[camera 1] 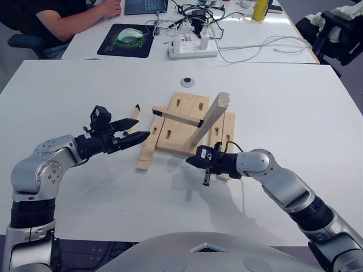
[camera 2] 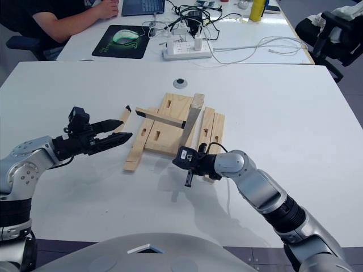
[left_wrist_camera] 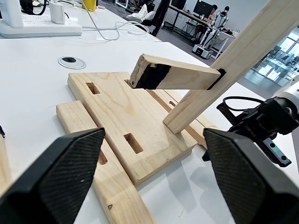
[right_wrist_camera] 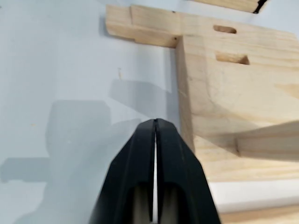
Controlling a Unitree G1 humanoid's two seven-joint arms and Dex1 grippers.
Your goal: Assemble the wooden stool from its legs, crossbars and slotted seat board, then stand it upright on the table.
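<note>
The right pincer [right_wrist_camera: 155, 122] is clenched on nothing (only a thin slit shows between its fingers). It is held just beside the near edge of the seat board [camera 1: 181, 136]. The left pincer [camera 1: 142, 128] is released, spread wide and empty, and points at the board. A flat leg [camera 1: 146, 152] lies right ahead of its tips, along the board's edge. Beyond the right pincer a leaning leg [camera 1: 211, 118] stands tilted with its foot on the board. A crossbar [camera 1: 177, 118] juts from it toward the left pincer.
</note>
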